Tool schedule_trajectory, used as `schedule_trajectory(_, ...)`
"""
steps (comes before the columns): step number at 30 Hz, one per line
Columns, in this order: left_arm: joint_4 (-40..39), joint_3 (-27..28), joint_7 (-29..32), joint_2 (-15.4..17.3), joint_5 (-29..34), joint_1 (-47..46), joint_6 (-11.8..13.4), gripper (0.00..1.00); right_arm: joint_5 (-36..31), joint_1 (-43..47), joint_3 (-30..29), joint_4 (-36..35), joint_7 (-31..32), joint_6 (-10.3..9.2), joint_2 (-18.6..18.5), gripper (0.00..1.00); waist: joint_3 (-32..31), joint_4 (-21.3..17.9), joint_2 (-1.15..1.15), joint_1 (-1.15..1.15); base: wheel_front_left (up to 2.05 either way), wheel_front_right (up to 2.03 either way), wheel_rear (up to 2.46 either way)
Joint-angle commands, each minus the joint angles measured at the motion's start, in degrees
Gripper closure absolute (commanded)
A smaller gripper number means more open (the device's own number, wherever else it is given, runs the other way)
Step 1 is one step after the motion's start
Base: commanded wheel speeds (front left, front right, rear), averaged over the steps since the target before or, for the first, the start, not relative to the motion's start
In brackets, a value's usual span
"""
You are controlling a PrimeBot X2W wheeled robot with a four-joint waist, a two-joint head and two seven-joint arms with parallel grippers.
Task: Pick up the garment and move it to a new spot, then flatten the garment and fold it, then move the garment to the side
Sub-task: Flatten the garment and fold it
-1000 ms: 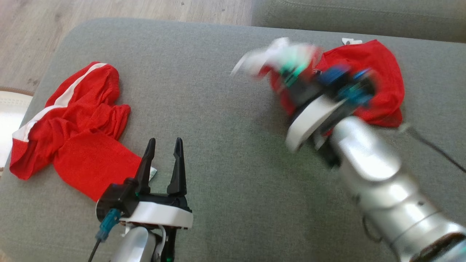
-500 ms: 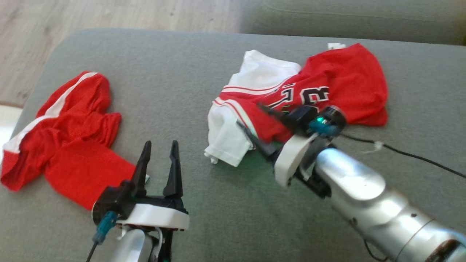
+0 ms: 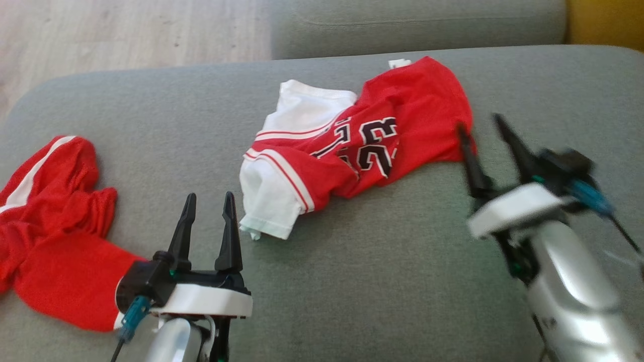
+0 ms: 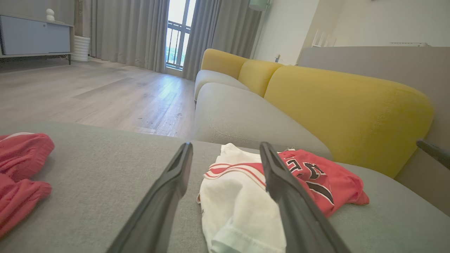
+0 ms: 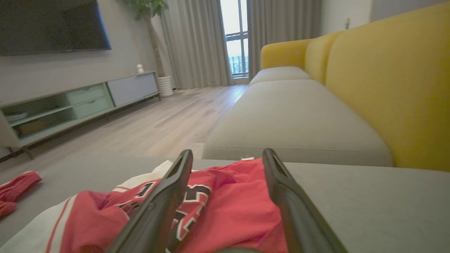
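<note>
Crumpled jersey (image 3: pixel 362 146) lies mid-way across a grey sofa cushion (image 3: pixel 352 281), held by neither gripper.
The left gripper (image 3: pixel 209 196) and right gripper (image 3: pixel 479 121) hover with jaws spread wide, empty. Red shorts (image 3: pixel 50 241) lie at the cushion's left edge; wood floor (image 3: pixel 126 35) and yellow backrests (image 4: pixel 351 105) lie beyond.

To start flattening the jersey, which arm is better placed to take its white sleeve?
Left, probably. The left gripper is open, and the white sleeve lies just ahead of its fingers. The right gripper stands at the red far end of the jersey.
</note>
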Motion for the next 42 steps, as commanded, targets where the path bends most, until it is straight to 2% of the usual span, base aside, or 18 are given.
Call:
schedule_trajectory(1, -2.19, 2.11, -0.55, 0.17, 0.44, -1.15, 0.03, 0.00, -1.61, 1.97, -2.33, -3.61, -0.60, 0.43, 1.76, 0.00, 0.14, -0.86, 0.00, 0.00, 0.00, 0.00, 0.00)
schedule_trajectory(2, -2.19, 2.11, -0.55, 0.17, 0.44, -1.15, 0.03, 0.00, -1.61, 1.97, -2.33, -3.61, -0.60, 0.43, 1.76, 0.00, 0.14, -0.86, 0.00, 0.00, 0.00, 0.00, 0.00)
schedule_trajectory(7, -2.63, 2.03, -0.55, 0.17, 0.83, -1.32, -0.37, 0.00, -6.79, 9.53, -11.21, -9.94, 0.18, 0.43, 5.01, 0.00, 0.86, -1.81, 0.00, 0.00, 0.00, 0.00, 0.00)
schedule_trajectory(12, -3.18, 1.89, -0.55, 0.17, 1.13, -2.16, -0.72, 0.00, -9.45, 11.69, -14.54, -14.85, 2.45, 0.43, 6.58, 0.00, 2.34, -1.66, 0.00, 0.00, 0.00, 0.00, 0.00)
schedule_trajectory(17, -3.57, 0.77, -0.55, 0.17, 1.18, -3.72, -1.13, 0.00, -12.03, 8.70, -17.93, -18.47, 5.13, 0.43, 7.00, 0.00, 5.45, 0.16, 0.00, 0.00, 0.00, 0.00, 0.00)
schedule_trajectory(21, -3.35, 0.08, -0.55, 0.17, 1.07, -5.04, -1.20, 0.00, -14.81, 2.79, -21.17, -18.84, 10.08, 0.43, 7.12, 0.00, 8.54, 2.22, 0.00, 0.00, 0.00, 0.00, 0.00)
schedule_trajectory(26, -2.55, -1.08, -0.55, 0.17, 0.36, -6.56, -1.45, 0.00, -17.13, -5.25, -27.40, -9.48, 19.81, 0.43, 7.18, 0.00, 10.98, 5.54, 0.00, 0.00, 0.00, 0.00, 0.00)
schedule_trajectory(28, -2.32, -1.71, -0.55, 0.17, -0.09, -7.07, -1.37, 0.00, -16.52, -7.90, -30.41, -5.02, 21.85, 0.43, 7.19, 0.00, 11.50, 6.98, 0.00, 0.00, 0.00, 0.00, 0.00)
schedule_trajectory(31, -2.25, -2.20, -0.55, 0.17, -0.51, -7.58, -1.11, 0.00, -17.24, -10.74, -31.32, 0.54, 22.72, 0.43, 7.20, 0.00, 12.29, 8.41, 0.00, 0.00, 0.00, 0.00, 0.00)
schedule_trajectory(34, -2.05, -2.41, -0.55, 0.17, -0.49, -7.90, -1.03, 0.00, -15.19, -13.72, -32.90, 6.00, 23.79, 0.43, 7.21, 0.00, 12.86, 9.43, 0.00, 0.00, 0.00, 0.00, 0.00)
schedule_trajectory(40, -2.29, -2.97, -0.55, 0.17, -0.90, -8.49, -0.94, 0.00, -15.78, -18.35, -32.73, 15.66, 28.22, 0.43, 6.86, 0.00, 13.94, 10.80, 0.00, 0.00, 0.00, 0.00, 0.00)
schedule_trajectory(41, -2.35, -3.11, -0.55, 0.17, -1.00, -8.58, -0.87, 0.00, -15.59, -19.03, -31.78, 16.90, 29.03, 0.43, 6.65, 0.61, 14.12, 10.96, 0.00, 0.00, 0.00, 0.00, 0.00)
schedule_trajectory(42, -2.38, -3.26, -0.55, 0.17, -1.13, -8.71, -0.80, 0.00, -15.62, -19.63, -30.49, 17.52, 28.97, 0.43, 6.19, 1.00, 14.27, 11.13, 0.00, 0.00, 0.00, 0.00, 0.00)
